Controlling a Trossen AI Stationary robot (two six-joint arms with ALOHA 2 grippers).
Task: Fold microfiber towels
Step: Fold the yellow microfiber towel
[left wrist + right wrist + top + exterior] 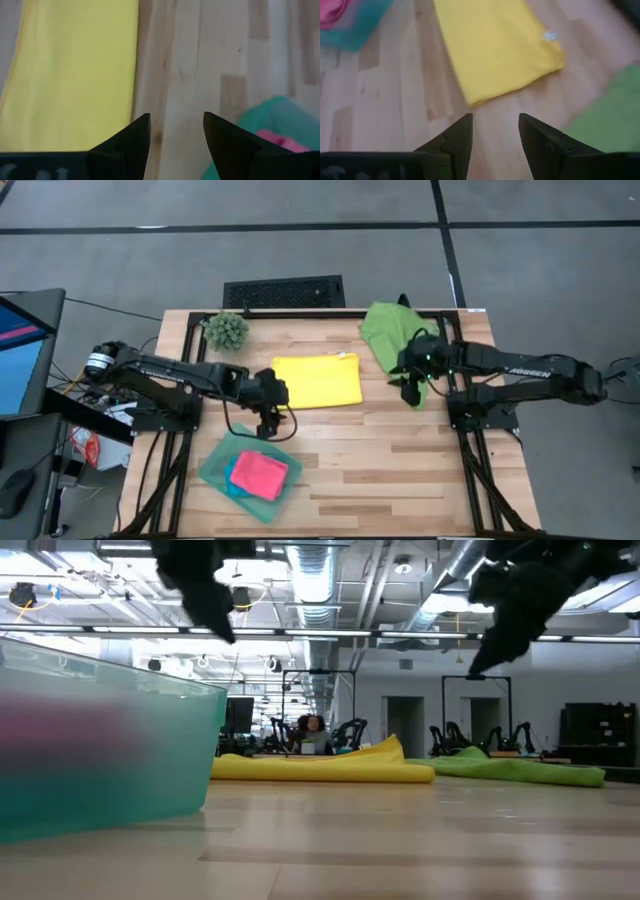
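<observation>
Light wood plank bench (400, 460) here, grey floor around it, open office with ceiling ducts behind. Towel count: four. The yellow towel (318, 380) is folded into a flat rectangle mid-bench, the green towel (385, 330) is crumpled at the far right corner, and the pink towel (260, 475) sits folded on top of a blue towel (231, 483) inside one teal tray (212, 468). One spiky plant (226, 330) too. My left gripper (268, 426) hovers between yellow and the tray, fingers spread, empty. My right gripper (416, 395) is spread by the green one, empty.
</observation>
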